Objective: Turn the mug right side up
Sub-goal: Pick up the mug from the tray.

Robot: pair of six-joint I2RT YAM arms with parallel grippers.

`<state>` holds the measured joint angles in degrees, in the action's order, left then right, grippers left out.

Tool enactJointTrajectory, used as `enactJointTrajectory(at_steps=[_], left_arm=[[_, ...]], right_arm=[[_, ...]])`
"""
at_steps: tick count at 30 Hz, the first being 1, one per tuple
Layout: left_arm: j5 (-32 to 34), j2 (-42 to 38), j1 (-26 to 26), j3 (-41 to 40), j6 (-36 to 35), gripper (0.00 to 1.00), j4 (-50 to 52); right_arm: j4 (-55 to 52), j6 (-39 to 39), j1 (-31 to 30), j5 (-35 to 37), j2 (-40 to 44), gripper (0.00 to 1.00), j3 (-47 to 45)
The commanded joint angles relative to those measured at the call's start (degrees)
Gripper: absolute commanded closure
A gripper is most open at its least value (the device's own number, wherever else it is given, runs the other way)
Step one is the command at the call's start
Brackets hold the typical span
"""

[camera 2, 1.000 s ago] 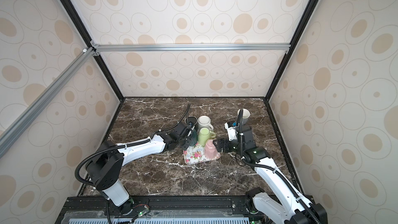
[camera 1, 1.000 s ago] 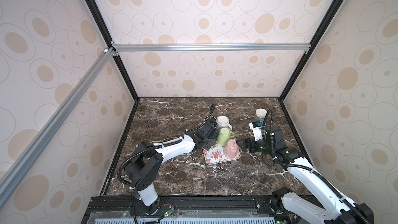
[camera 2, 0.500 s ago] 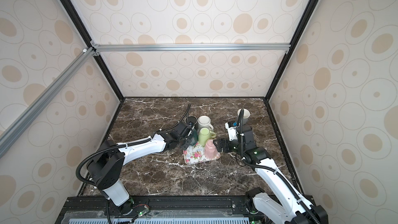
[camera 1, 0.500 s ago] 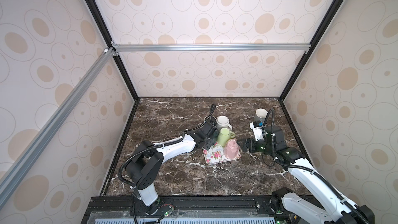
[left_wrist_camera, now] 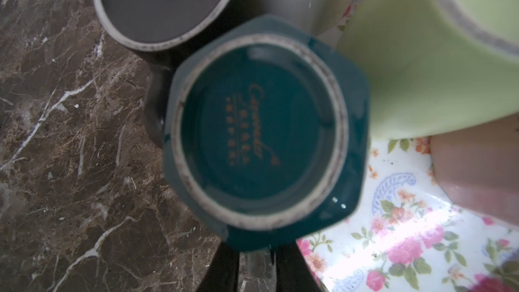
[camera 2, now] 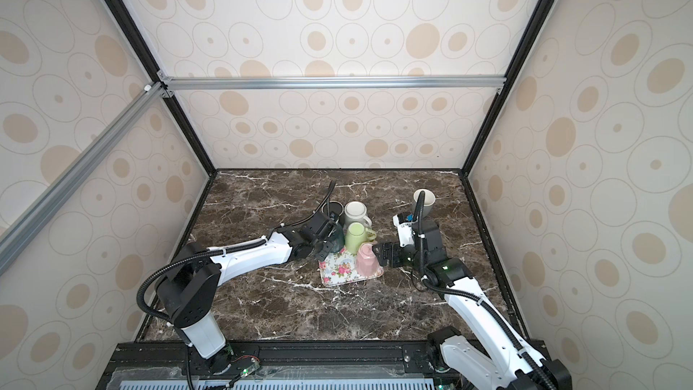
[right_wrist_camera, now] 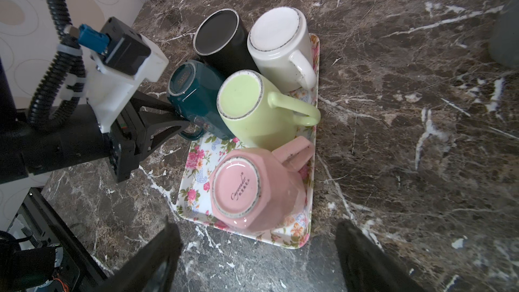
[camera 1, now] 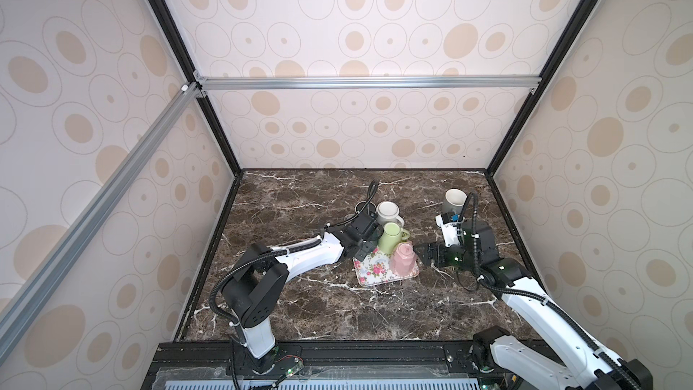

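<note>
- My left gripper [right_wrist_camera: 181, 117] is narrowed, tips at the handle side of the teal mug [right_wrist_camera: 193, 91]. I cannot tell whether I pinch it.
- The teal mug stands base-up at the floral tray's [right_wrist_camera: 193, 161] edge, hemmed in by the black mug [right_wrist_camera: 216, 32] and the green mug [right_wrist_camera: 241, 99].
- My right gripper [camera 1: 425, 253] is spread wide and empty, just beside the pink mug [right_wrist_camera: 236, 186].
- Six mugs: five are base-up, the white mug [right_wrist_camera: 275, 32] among them. One grey mug [camera 1: 453, 201] stands upright, well apart.
- One tray.

Both top views look down from high front over the whole worktop [camera 1: 300, 305]. Left wrist sits close above the teal mug [left_wrist_camera: 261, 136]; right wrist, farther back, shares it and the tray [right_wrist_camera: 196, 169].
</note>
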<state>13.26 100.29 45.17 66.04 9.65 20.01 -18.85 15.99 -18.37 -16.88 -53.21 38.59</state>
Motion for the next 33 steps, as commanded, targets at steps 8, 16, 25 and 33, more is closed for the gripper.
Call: enactJointTrajectory(at_steps=[8,16,25,33], left_arm=[[0.0,0.6,0.3,2.4,-0.1,0.83,-0.2],[1.3,0.6,0.2,3.1,0.8,0.87,0.7],[-0.7,-1.1,0.2,3.2,1.4,0.97,0.2],[-1.4,-3.4,0.2,2.4,2.5,1.00,-0.8]], right_arm=[[0.7,0.2,-0.2,-0.7,2.2,0.10,-0.6],[0.0,0.5,-0.2,0.5,2.0,0.11,-1.1],[0.7,1.5,-0.2,1.0,1.5,0.10,-1.0],[2.2,3.2,-0.2,0.2,0.9,0.08,-1.8]])
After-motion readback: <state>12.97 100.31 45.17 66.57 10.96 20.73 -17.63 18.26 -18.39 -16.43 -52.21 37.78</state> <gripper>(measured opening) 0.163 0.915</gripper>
